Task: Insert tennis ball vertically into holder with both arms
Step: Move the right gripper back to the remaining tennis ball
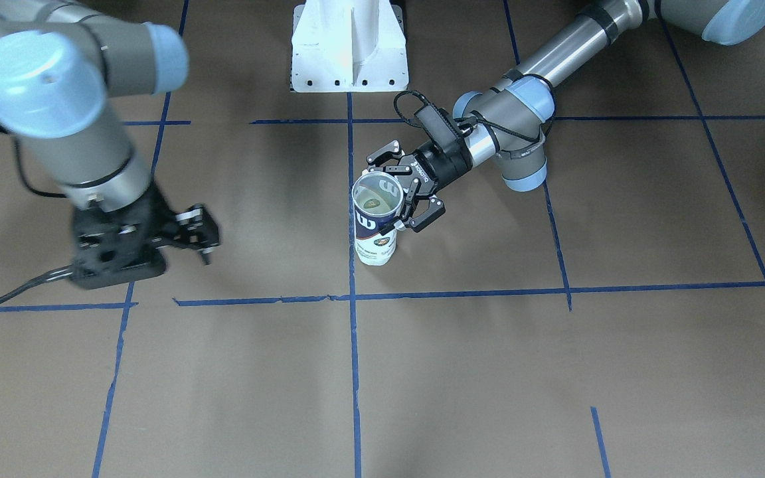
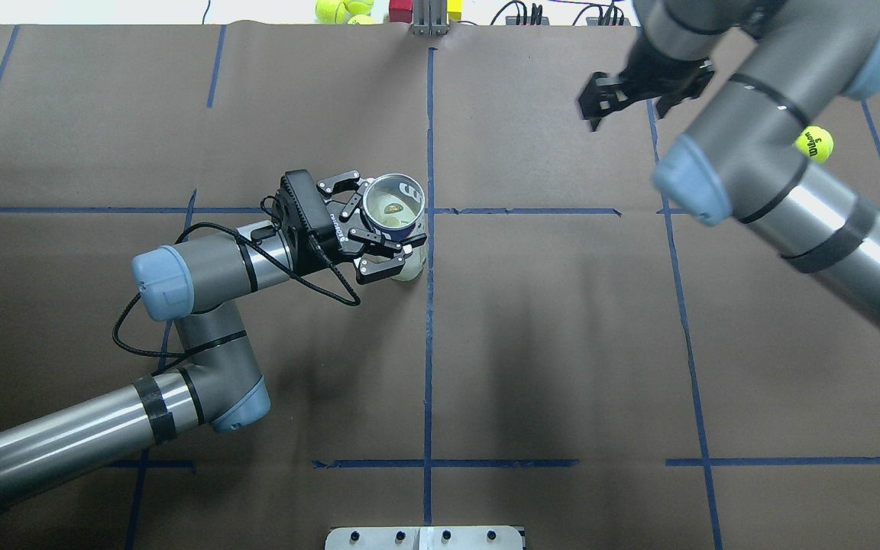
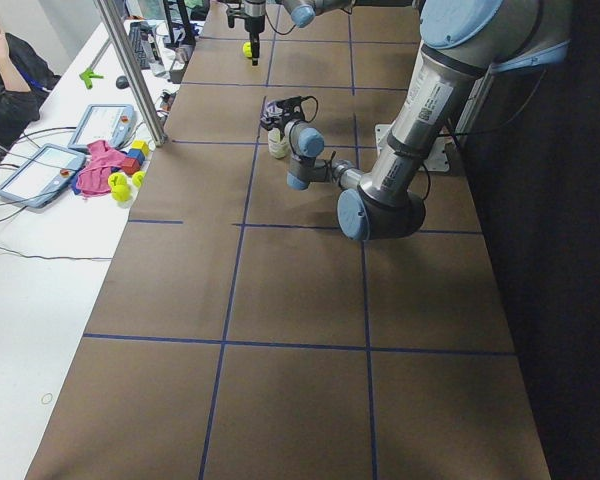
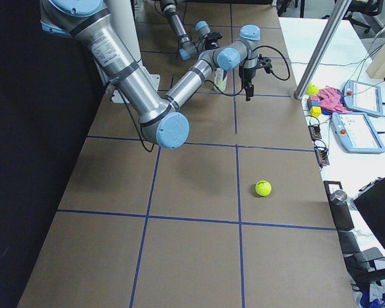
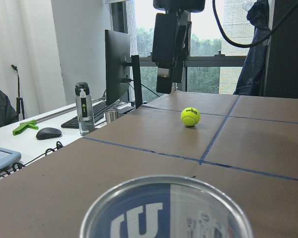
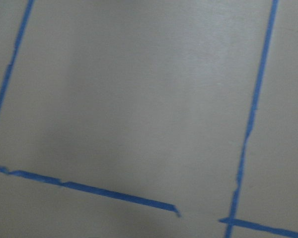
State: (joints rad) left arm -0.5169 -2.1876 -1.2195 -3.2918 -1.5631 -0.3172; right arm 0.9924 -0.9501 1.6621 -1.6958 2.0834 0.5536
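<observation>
holder [image 5: 164, 218] rim fills my left wrist view at 6 o'clock. it stands upright on the table [image 2: 562, 344], with the left gripper [image 2: 390, 216] fingers open around its sides. overhead, the tennis ball [image 2: 814, 143] lies at 2 o'clock from it. right gripper [image 2: 627, 92] hangs near the ball; i cannot tell its finger state.

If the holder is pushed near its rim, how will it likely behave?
The holder stands upright and is tall for its narrow base, so it would probably tip rather than slide. It looks mostly empty, so it is likely light. Its clear, thin wall may flex if the left gripper, whose jaws flank it, squeezes hard.
</observation>
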